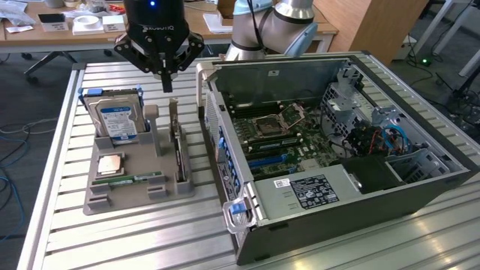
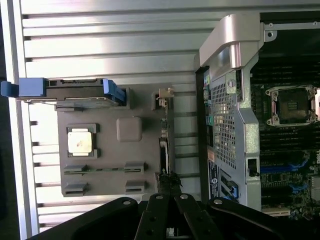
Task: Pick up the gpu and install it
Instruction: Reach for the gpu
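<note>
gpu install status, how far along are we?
Done: nothing yet; the gpu stands on edge in the tray, not in the case. In hand: nothing; the gripper hangs shut above the card. Left: both pickup and install.

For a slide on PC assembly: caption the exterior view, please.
Shut end effector hovers over the gpu, standing on edge in its gray tray beside the open computer case.
</note>
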`<state>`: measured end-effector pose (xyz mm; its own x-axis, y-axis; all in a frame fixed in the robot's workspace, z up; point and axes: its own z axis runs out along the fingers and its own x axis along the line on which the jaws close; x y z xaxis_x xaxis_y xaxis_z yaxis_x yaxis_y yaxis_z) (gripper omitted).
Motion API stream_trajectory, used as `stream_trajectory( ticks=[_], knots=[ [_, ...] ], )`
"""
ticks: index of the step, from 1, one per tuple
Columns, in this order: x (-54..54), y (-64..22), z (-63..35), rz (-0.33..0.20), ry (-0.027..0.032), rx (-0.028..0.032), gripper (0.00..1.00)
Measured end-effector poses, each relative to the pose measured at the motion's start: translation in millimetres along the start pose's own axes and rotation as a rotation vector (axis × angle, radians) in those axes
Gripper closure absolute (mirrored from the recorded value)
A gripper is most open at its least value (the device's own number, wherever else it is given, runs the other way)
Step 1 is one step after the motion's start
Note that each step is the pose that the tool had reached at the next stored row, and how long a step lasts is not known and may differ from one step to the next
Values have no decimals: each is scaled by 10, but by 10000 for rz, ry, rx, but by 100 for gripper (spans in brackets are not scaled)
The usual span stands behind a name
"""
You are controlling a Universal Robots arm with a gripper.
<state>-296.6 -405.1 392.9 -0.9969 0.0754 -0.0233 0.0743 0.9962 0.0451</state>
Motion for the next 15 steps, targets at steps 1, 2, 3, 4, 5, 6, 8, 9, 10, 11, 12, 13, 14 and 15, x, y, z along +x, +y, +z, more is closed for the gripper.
stream_trajectory(
  ticks=[1, 2, 3, 4, 5, 6, 8, 9, 10, 11, 12, 13, 14, 15],
  knots=[
    [0, -1, 0, -1, 1, 0, 89],
    [0, -1, 0, -1, 0, 0, 89],
    [0, -1, 0, -2, 1, 0, 89],
    [0, -1, 0, -2, 0, 0, 89],
    [0, -3, 1, -1, -1, -1, 89],
    [0, -6, 0, -1, 0, 0, 89],
    [-2, -16, -1, -2, 1, 0, 89],
    [-2, -21, -1, -1, 1, 0, 89],
    [-2, -26, -1, -2, 1, 0, 89],
    [-3, -31, -1, -2, 1, 0, 89],
    [-3, -36, -1, -1, 0, 0, 89],
    [-3, -40, -2, -1, 0, 0, 89],
    [-3, -40, -2, 0, 0, -1, 89],
    [-3, -40, -1, 1, 0, -1, 89]
  ],
)
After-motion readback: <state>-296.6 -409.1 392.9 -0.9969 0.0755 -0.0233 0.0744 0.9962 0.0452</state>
